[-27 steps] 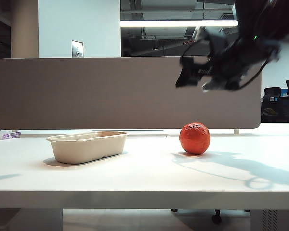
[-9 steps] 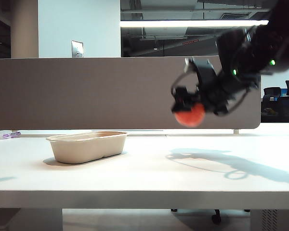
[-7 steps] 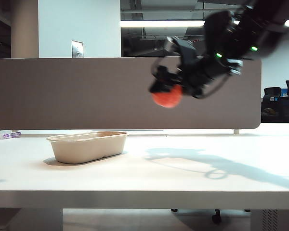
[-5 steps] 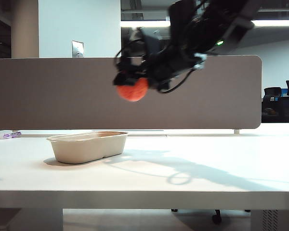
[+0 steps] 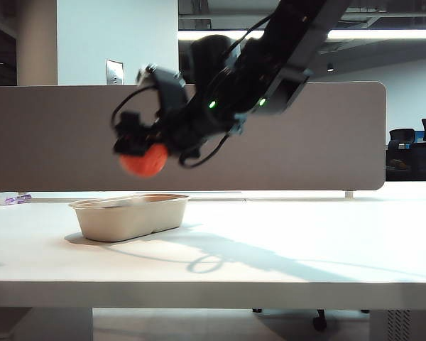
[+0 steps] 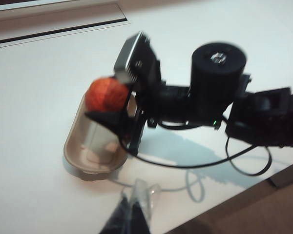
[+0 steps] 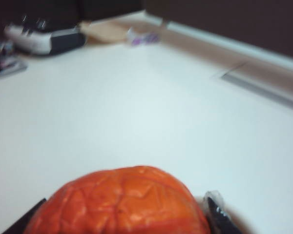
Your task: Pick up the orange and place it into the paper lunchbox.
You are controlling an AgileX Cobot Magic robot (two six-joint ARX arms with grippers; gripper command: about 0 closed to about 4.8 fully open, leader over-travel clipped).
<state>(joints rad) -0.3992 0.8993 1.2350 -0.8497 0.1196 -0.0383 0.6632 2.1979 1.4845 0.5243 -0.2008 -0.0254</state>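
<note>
White table [image 5: 305, 249] | right gripper [image 5: 138, 145] clamps blurred orange [image 5: 143, 163] | left gripper [image 6: 132, 214] cropped, closed, empty

The matte black, blocky right arm [image 5: 270, 57] carries small green indicator lights and looping black cables near its black two-finger right gripper [image 5: 138, 145]. The left gripper [image 6: 129, 217] shows dark fingers with translucent tips.

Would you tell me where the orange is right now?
The orange is in the right claw, in the air above the lunchbox, left of centre in the exterior view.
</note>
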